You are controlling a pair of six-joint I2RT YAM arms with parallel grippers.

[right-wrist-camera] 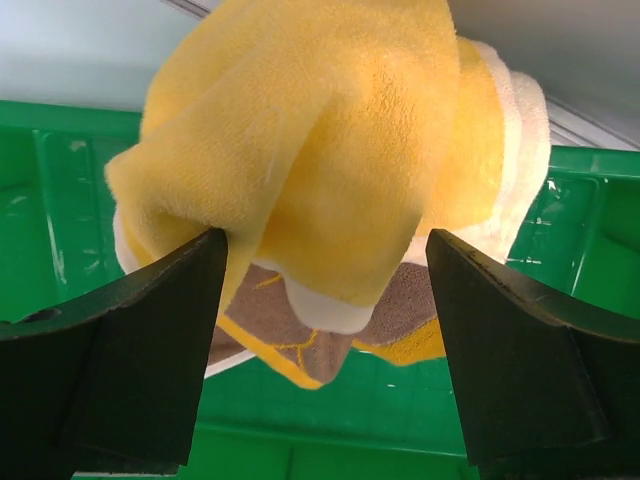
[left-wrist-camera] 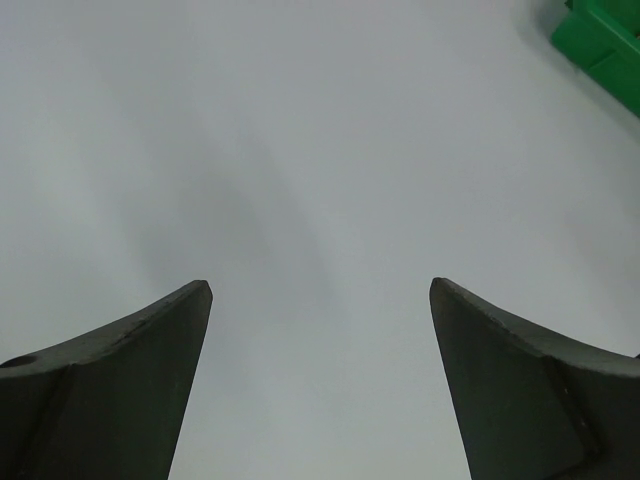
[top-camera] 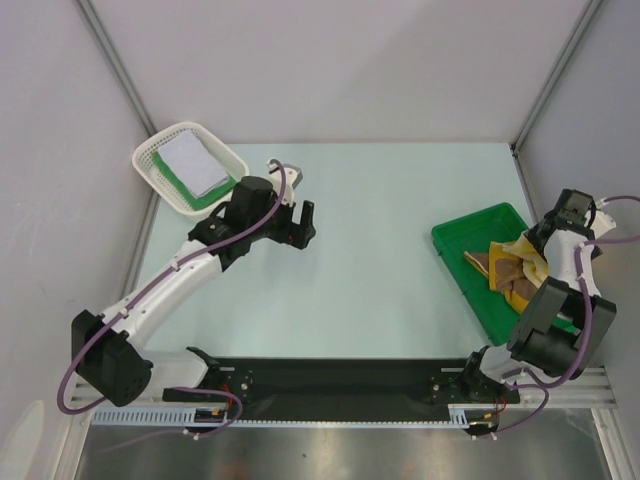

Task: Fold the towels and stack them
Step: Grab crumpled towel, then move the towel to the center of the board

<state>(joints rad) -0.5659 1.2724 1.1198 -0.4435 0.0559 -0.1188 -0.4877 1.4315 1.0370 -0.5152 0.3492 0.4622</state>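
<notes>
1. Far-left basket [top-camera: 150, 160]: white towel [top-camera: 197, 163] on green towel [top-camera: 180, 184], look folded and stacked.
2. Tray [top-camera: 468, 232]: yellow towel [right-wrist-camera: 320, 150] and brown towel [right-wrist-camera: 400, 300] crumpled, both left to do.
3. Right gripper [right-wrist-camera: 325, 250] wide, straddling the yellow towel, not pinched. Left gripper [left-wrist-camera: 320, 300] wide, empty, over the table [top-camera: 380, 220].

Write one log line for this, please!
left pincer: open, empty, over table | right pincer: open astride yellow towel in tray | basket: white towel on green towel

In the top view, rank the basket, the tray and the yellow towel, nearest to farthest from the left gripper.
1. Basket, back left of the left gripper.
2. Tray, to the right.
3. Yellow towel, inside the tray, farther right.
</notes>
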